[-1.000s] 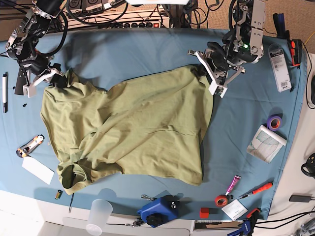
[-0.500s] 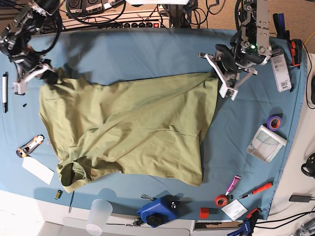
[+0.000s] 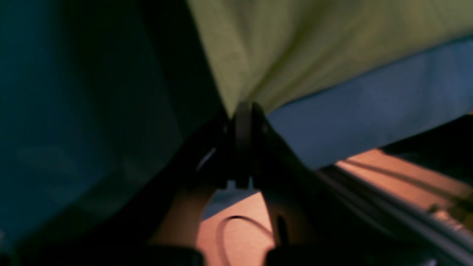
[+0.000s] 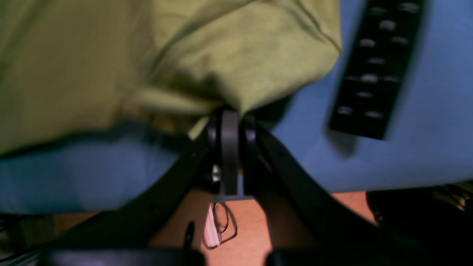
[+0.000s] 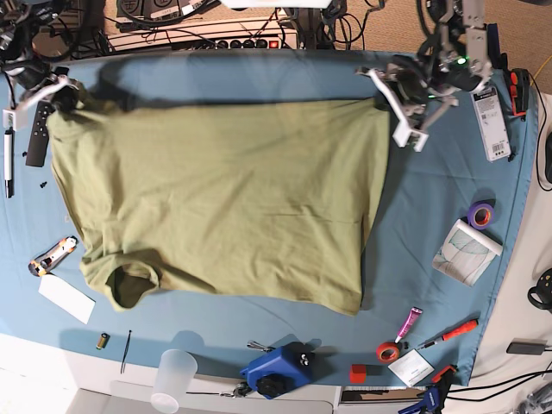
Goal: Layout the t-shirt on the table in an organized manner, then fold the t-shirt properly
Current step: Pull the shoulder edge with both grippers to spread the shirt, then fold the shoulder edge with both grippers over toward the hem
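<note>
- Olive-green cloth covers most of the table [image 5: 448, 190]: the t-shirt [image 5: 216, 198] lies spread wide across the teal-blue cover, its far edge stretched in a nearly straight line between the two arms.
- The left gripper [image 5: 390, 93], at the right of the base view, has its jaws closed on the shirt's far right corner; in the left wrist view the cloth [image 3: 295, 44] fans out from a tight pinch at the left gripper [image 3: 243, 111].
- The right gripper [image 5: 53, 90], at the left of the base view, is clamped on the far left corner; in the right wrist view a bunched fold of cloth [image 4: 221, 62] runs into its closed tips [image 4: 230, 114].
- The near edge of the shirt lies slack, with a rumpled sleeve [image 5: 129, 285] at the near left.
- A black remote [image 5: 38, 138] lies just beside the left corner, partly under the gripper.
- Near the front edge stand a clear plastic cup [image 5: 172, 375] and a blue tool [image 5: 278, 369].
- A purple tape roll [image 5: 480, 214] and a folded paper [image 5: 466, 250] lie to the right, apart from the shirt.
</note>
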You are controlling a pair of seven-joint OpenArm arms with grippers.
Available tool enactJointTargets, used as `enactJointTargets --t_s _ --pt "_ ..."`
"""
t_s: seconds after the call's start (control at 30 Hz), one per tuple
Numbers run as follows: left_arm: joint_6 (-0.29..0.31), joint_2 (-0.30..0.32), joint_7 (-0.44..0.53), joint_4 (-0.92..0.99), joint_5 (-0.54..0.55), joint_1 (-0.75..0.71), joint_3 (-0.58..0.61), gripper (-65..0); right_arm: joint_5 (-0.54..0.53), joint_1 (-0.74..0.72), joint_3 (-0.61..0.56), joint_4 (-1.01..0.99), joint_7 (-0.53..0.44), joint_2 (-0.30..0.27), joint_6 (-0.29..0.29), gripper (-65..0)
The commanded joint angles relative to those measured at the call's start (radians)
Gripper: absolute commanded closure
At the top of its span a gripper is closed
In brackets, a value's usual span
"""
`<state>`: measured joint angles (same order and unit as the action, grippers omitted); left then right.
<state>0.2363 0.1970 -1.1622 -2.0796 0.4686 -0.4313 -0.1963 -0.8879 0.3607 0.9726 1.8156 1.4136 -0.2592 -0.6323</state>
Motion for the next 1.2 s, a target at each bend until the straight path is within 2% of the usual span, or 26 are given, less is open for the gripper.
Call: enactJointTargets --t_s 0.0,0.07,0.23,0.4,0.7,0.97,1.17 --pt "0.013 0.006 -0.006 -0.022 0.015 -0.008 -0.023 0.0 -0.024 0.015 0.008 0.019 -0.017 -0.024 -0.01 0.0" --pt "0.039 0.019 -0.025 -0.022 0.054 -0.02 -0.056 0.0 -0.047 0.043 0.008 0.019 -0.017 -0.026 -0.011 0.0" --pt "0.042 0.055 -0.029 -0.022 0.144 -0.073 -0.089 0.0 -0.058 0.1 0.008 0.019 -0.017 -0.018 -0.011 0.0" --pt "0.043 0.058 -0.035 -0.022 0.146 -0.122 -0.108 0.0 -0.113 0.156 0.01 0.019 -0.017 -0.018 -0.012 0.0" --pt "0.042 0.058 -0.023 -0.025 0.165 -0.117 -0.115 0.0 -0.222 0.154 0.01 0.019 -0.017 -0.018 -0.066 0.0" --pt "0.042 0.058 -0.015 -0.059 0.164 -0.076 -0.115 0.0 -0.195 0.072 0.012 0.019 -0.019 -0.018 -0.066 0.0" --pt "0.019 0.058 0.02 -0.062 0.135 -0.026 -0.114 0.0 -0.063 -0.024 0.01 0.017 -0.053 -0.018 -0.066 0.0"
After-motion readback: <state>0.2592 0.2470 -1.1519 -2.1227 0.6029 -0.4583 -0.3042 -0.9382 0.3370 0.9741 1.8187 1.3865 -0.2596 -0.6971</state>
